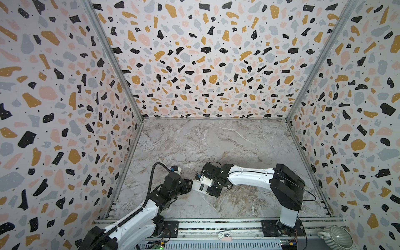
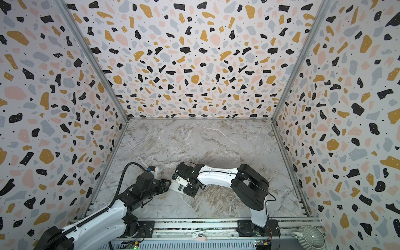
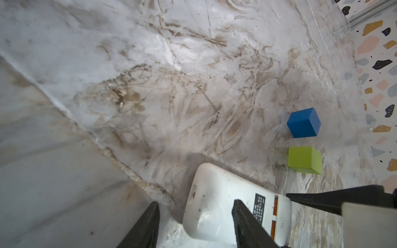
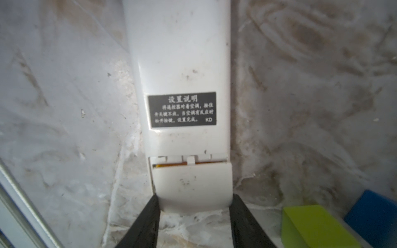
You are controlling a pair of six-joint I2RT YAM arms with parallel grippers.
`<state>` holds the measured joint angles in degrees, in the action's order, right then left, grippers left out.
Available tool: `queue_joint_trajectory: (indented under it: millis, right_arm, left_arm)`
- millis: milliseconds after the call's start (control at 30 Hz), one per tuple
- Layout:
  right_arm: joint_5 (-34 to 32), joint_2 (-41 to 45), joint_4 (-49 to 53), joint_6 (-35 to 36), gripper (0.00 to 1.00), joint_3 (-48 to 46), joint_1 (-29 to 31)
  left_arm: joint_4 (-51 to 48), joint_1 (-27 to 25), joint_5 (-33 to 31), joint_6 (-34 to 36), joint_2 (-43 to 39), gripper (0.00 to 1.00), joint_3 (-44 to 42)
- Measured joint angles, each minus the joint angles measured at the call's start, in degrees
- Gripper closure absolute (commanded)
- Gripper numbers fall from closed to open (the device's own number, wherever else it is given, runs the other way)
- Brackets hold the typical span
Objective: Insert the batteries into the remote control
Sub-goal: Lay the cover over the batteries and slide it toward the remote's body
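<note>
Remote control (image 4: 182, 64): back up on the bench (image 3: 107, 107), near left, cover ajar.
Batteries (image 4: 171, 165): orange sliver inside.
Right gripper (image 4: 195, 195): fingers clasp cover end.
Left gripper (image 3: 196, 203): fingers half-wide, one over Remote control.

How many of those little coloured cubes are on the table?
2. A blue cube and a green cube sit close together, not touching, on the marble table near the remote control's battery-cover end. Others may be hidden from view.
</note>
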<state>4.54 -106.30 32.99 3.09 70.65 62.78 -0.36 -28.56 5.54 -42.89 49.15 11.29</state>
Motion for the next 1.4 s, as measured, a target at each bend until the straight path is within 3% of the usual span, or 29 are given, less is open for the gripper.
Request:
queue_joint_trajectory:
  millis: [1400]
  right_arm:
    - [-1.8,-6.0,8.6,-0.4,0.65,9.4,1.9]
  left_arm:
    - [3.4,0.0,3.0,0.0,1.8,0.62,-2.3]
